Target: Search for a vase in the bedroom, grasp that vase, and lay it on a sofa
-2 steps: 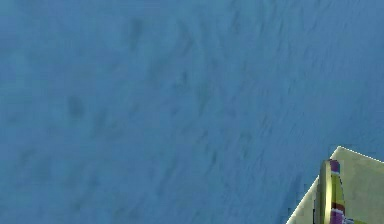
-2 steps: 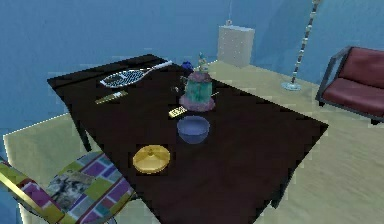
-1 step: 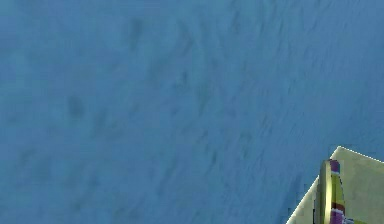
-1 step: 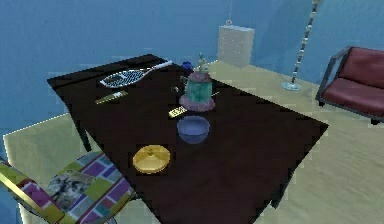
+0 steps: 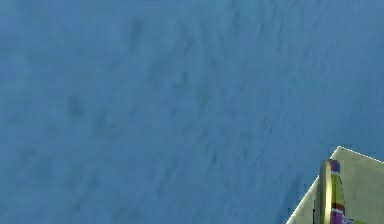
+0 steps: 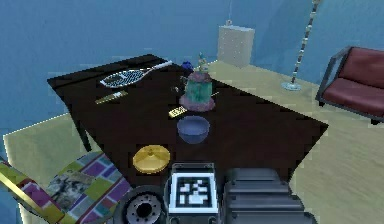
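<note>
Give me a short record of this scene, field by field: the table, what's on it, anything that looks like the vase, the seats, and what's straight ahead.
table: dark table on a pale floor
on table: racket at the far end; blue bowl; yellow dish near the close edge
likely vase: teal and pink vessel with a plant in it, upright near the table's middle
seats: red armchair; patterned chair by the table
lamp: floor lamp by the wall
ahead: blue wall
</note>
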Tool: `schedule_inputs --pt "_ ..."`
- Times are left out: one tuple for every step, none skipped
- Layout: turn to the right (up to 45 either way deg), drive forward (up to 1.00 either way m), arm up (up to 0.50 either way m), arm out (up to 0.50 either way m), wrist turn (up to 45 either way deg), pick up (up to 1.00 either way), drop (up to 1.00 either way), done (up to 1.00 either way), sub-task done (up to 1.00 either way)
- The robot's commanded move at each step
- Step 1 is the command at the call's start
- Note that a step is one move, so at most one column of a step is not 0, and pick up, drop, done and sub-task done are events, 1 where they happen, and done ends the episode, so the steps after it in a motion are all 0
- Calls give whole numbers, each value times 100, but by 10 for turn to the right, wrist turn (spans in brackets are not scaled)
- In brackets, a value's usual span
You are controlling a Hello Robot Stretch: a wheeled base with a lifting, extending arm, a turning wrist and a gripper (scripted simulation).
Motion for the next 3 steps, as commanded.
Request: schedule_inputs --pt "0 0 0 28 0 0 0 0 0" --pt "0 0 0 0 450 0 0 0 0" --pt "0 0 0 0 450 0 0 0 0"
